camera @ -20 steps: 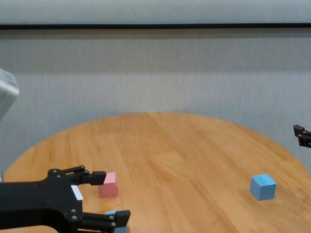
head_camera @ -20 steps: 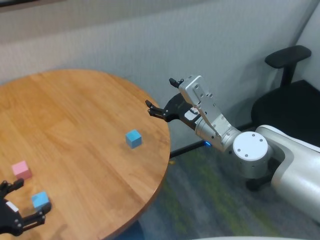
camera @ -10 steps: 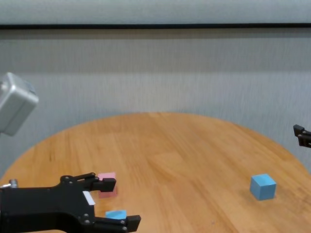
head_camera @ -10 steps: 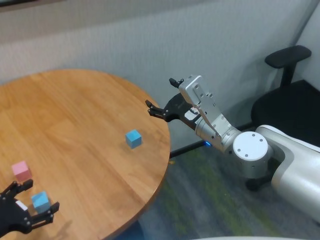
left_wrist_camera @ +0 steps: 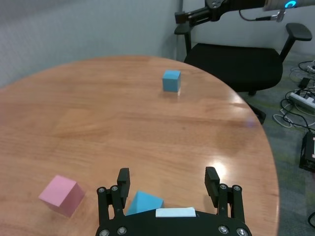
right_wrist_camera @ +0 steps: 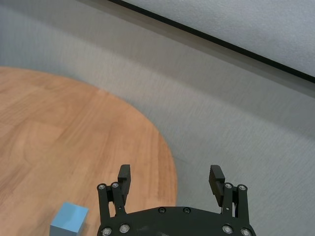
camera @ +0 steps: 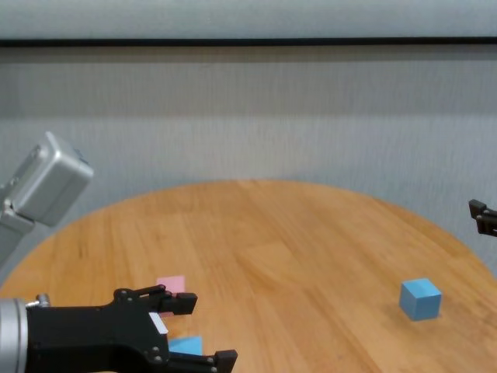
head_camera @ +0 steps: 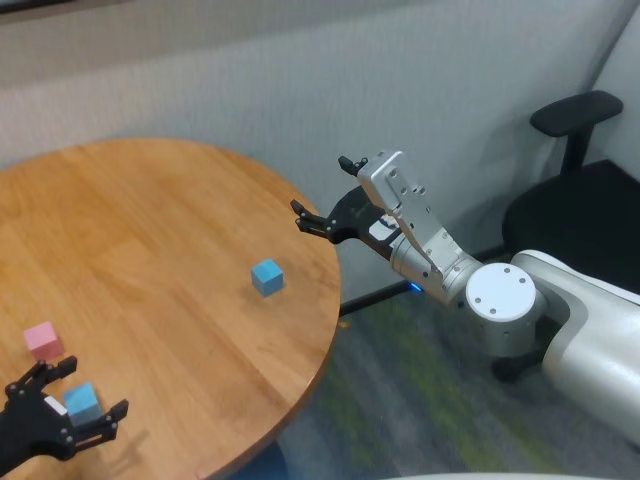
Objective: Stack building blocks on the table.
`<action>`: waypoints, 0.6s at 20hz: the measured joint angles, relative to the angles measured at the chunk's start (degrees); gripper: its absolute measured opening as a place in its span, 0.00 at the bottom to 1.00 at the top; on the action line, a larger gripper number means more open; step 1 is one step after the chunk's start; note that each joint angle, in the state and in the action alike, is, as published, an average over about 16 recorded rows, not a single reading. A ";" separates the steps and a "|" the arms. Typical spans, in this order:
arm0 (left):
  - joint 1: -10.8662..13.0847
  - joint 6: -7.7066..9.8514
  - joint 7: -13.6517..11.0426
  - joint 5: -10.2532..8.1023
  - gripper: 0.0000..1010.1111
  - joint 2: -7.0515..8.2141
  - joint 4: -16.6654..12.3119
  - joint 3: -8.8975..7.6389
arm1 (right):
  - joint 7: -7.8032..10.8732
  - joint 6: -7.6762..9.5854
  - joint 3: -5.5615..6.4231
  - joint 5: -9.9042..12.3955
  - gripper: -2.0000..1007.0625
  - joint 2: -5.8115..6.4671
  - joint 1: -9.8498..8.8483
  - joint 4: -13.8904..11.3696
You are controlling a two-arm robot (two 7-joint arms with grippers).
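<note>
On the round wooden table (head_camera: 170, 220) lie three cubes. A pink cube (head_camera: 43, 340) and a light blue cube (head_camera: 82, 403) lie near the front left. A second light blue cube (head_camera: 266, 276) lies alone toward the right edge. My left gripper (head_camera: 85, 388) is open and low over the table. Its fingers stand on either side of the near blue cube (left_wrist_camera: 143, 201), which lies closer to one finger (left_wrist_camera: 123, 177). The pink cube (left_wrist_camera: 61, 194) lies just outside that finger. My right gripper (head_camera: 322, 185) is open and empty, hovering off the table's right edge.
A black office chair (head_camera: 580, 180) stands on the floor at the right, behind my right arm. A grey wall runs behind the table. The table's round edge (head_camera: 335, 300) falls close to the far blue cube (camera: 420, 298).
My left gripper has moved right and down, so its open fingers now straddle the near blue cube. The cubes and the right arm have not moved.
</note>
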 joint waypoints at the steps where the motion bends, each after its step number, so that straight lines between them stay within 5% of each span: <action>1: -0.23 -0.04 0.06 0.19 0.99 -0.28 0.49 0.08 | 0.00 0.00 0.00 0.00 1.00 0.00 0.00 0.00; 12: -2.19 -0.72 0.51 1.76 0.99 -2.40 4.90 0.20 | 0.00 0.00 0.00 0.00 1.00 0.00 0.00 0.00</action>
